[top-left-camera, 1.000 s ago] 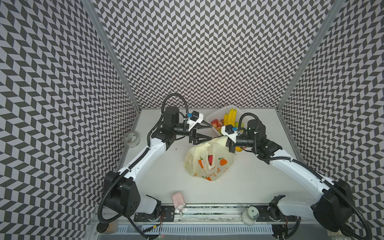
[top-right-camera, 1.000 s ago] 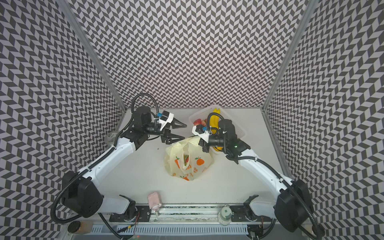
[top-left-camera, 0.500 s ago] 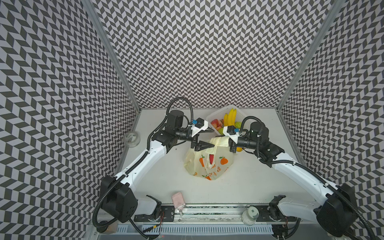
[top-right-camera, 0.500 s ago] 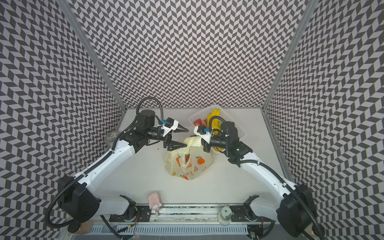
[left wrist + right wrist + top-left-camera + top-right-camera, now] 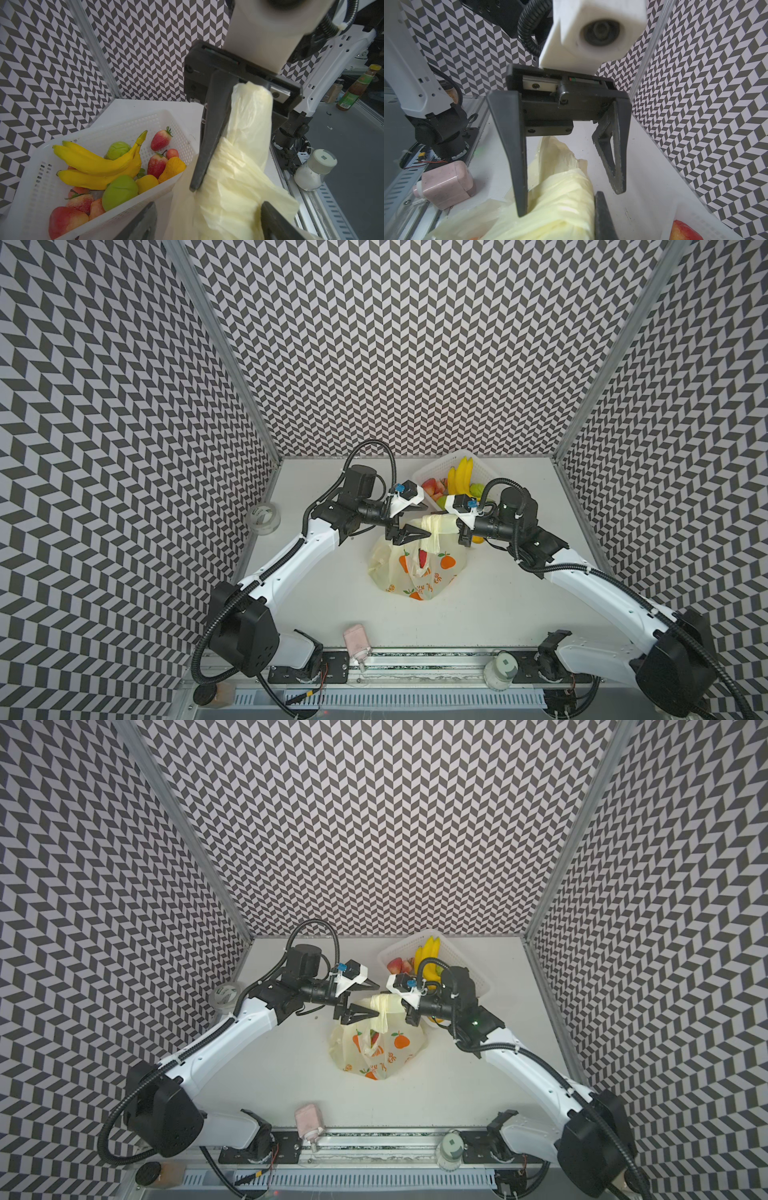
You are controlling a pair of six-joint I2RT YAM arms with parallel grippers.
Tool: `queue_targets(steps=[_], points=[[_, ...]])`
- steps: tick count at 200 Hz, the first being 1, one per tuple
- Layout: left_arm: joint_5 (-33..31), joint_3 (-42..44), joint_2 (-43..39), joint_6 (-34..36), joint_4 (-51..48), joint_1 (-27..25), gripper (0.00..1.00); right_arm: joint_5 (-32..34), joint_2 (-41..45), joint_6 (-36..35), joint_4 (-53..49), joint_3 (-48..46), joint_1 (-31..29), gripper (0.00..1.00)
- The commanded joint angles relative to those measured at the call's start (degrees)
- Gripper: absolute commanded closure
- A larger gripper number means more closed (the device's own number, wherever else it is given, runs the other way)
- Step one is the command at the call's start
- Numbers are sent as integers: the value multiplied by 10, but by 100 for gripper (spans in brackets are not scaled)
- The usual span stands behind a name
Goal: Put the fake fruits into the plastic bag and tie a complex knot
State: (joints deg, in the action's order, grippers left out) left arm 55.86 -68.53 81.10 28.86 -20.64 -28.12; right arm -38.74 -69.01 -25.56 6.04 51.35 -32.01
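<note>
Left tool (image 5: 426, 521) spread wide, facing the clamped right tool (image 5: 197, 182).

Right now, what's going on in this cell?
The right gripper is shut on the plastic bag's bunched handle strip, holding it above the bag. The left gripper is open, with its jaws on either side of that strip, not yet closed. The bag sits on the table with a red fruit showing inside. Bananas, strawberries and green fruits lie in the white basket.
</note>
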Motion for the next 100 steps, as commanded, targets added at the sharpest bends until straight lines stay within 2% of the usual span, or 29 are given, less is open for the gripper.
queue_targets(steps=[1, 30, 64, 89, 100], points=[[-14, -12, 5, 10, -13, -3, 24, 2, 15, -20, 39, -7, -5, 100], [-8, -14, 11, 13, -20, -3, 41, 4, 15, -22, 38, -8, -7, 100], [4, -19, 18, 21, -36, -3, 73, 17, 18, -28, 36, -9, -8, 100], [2, -26, 20, 30, -48, -3, 94, 23, 20, -24, 28, -5, -8, 100], [0, -27, 18, 34, -52, -3, 100, 39, 23, -19, 12, 1, -8, 100]])
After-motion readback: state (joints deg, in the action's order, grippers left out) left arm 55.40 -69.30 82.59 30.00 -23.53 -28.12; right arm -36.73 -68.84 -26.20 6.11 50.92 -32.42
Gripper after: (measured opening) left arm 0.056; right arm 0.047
